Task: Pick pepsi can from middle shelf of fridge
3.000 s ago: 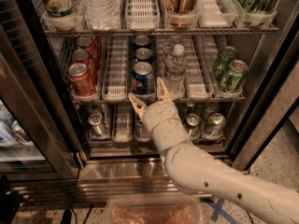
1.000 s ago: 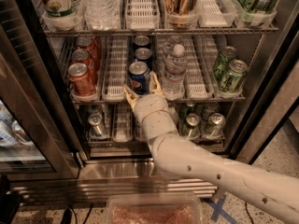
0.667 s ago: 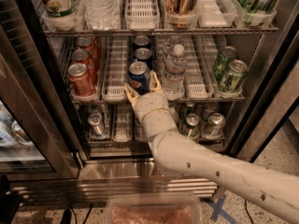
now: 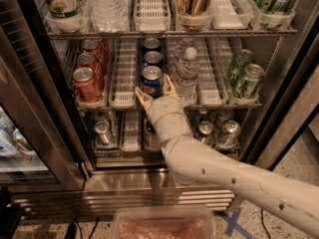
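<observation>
Shop or canteen: commercial display fridge [image 4: 124, 180], 3 stocked levels (speckled floor [image 4: 306, 166] at 4 o'clock); gripper [image 4: 153, 87] spread at centre.

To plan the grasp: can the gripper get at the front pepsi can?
Probably yes. The open gripper sits at the front pepsi can, a finger on each side; nothing stands between them, though the water bottle is close.

Row of red metal drink cans [image 4: 87, 83] sitting in left lane; clear plastic water bottle [image 4: 187, 72] standing just right of gripper [image 4: 155, 91] — two green-patterned cans [image 4: 246, 78] sitting far right. Silver-topped cans [image 4: 102, 130] standing on rack below. Clear plastic tub of pinkish contents [image 4: 162, 225] showing at bottom edge, blue tape cross [image 4: 232, 222] lying just right of it.
</observation>
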You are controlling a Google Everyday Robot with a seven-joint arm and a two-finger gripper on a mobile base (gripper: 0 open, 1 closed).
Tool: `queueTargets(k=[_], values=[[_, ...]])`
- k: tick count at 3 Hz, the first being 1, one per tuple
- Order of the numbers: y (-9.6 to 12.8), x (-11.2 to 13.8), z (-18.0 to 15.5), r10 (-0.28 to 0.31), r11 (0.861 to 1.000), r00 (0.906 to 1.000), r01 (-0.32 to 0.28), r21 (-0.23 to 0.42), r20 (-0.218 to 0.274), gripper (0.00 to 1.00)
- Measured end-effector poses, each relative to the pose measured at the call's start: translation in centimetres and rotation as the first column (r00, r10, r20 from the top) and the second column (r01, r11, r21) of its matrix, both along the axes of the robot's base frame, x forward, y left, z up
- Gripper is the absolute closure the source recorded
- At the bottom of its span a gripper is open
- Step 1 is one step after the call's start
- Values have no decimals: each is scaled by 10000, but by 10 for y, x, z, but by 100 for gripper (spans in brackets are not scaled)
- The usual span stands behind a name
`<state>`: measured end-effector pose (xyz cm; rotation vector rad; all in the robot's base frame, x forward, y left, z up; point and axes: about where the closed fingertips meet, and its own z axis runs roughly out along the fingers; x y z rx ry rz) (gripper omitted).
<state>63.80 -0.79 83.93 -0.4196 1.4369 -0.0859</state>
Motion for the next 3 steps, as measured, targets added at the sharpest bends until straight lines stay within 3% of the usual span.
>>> queueTargets(k=[2, 3], values=[[-4, 2, -3, 17, 10000, 9998, -18, -36, -174, 100], [-3, 1, -1, 55, 10000, 9998, -56, -42, -182, 100]])
